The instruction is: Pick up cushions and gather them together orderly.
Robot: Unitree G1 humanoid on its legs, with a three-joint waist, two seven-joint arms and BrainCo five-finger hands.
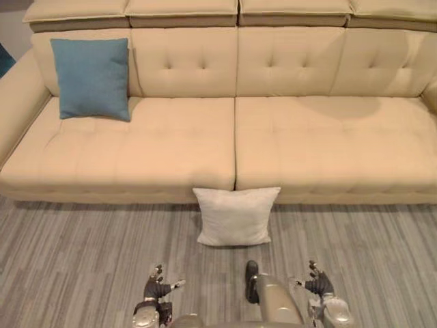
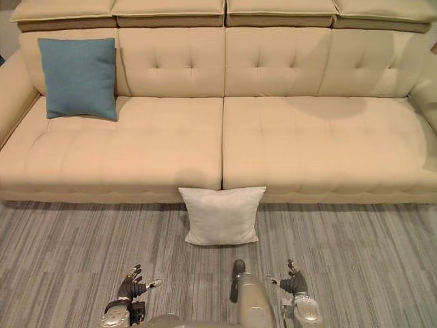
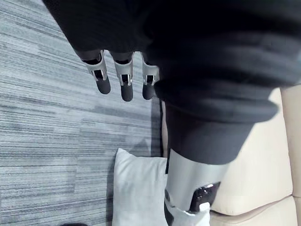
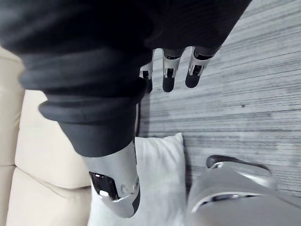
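White cushion [image 1: 235, 215] stands on the floor [image 1: 82, 260], its top edge leaning on the sofa [image 1: 328, 143] front, at the seam between the two seats. Blue cushion [image 1: 92, 77] is upright at the sofa's left end, against the backrest, well apart. Floor runs wide on both sides of the white one. Left hand [image 1: 156, 288] and right hand [image 1: 319, 283] hang low, near it but not touching, fingers straight, holding nothing.

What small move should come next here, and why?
Probably reach the left hand and right hand forward to the white cushion, standing on the floor against the sofa front. Both hands are open, empty and short of it; the blue cushion sits on the seat.
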